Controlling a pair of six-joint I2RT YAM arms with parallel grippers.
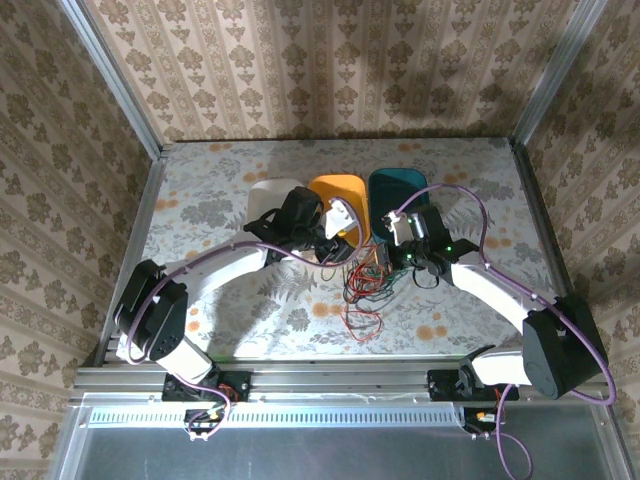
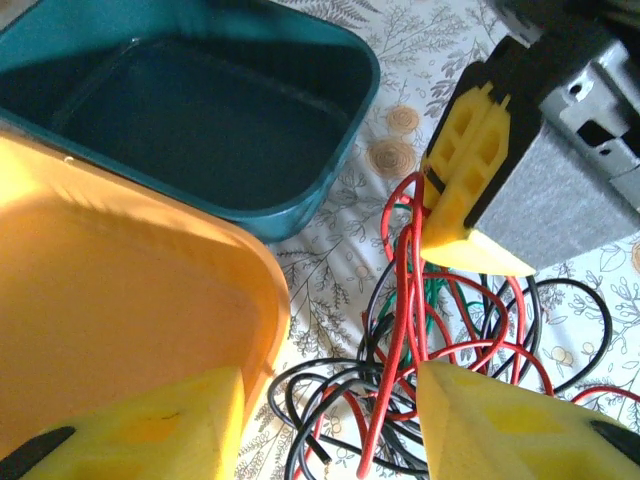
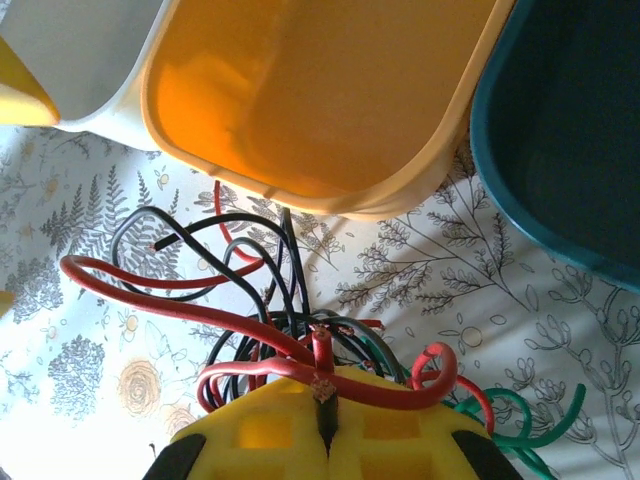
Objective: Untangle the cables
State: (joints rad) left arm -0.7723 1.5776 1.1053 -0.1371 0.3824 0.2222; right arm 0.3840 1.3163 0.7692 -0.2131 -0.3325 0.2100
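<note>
1. The yellow fingers [image 3: 260, 435] of the right gripper [image 3: 322, 390] were pressed tight together. They pinched a thin red cable [image 3: 321, 352], and its cut end poked up out of the seam between them.
2. The left gripper [image 2: 330, 390] had its own yellow fingers [image 2: 510, 420] spread well apart with nothing clamped. One red strand and a few black ones ran across the gap beneath it, untouched by either pad.
3. The tangle of thin red, black and green cables [image 1: 365, 283] lay on the floral-patterned tabletop [image 1: 220, 200], between the two grippers and just in front of the bins.
4. A smaller bunch of red loops [image 1: 362, 322] lay nearer the arm bases. I could not tell whether it joined the main heap.
5. From the heap, red strands rose taut to the right gripper's tip, so that part of the knot hung off the table.
6. Green strands curled on the table to one side of the right gripper.
7. Three tubs stood side by side along the far side: a white plastic bin [image 1: 268, 192], an orange plastic bin [image 1: 335, 190] and a dark teal plastic bin [image 1: 395, 185].
8. The left gripper hung beside the orange bin's near rim, with the right gripper close opposite it.
</note>
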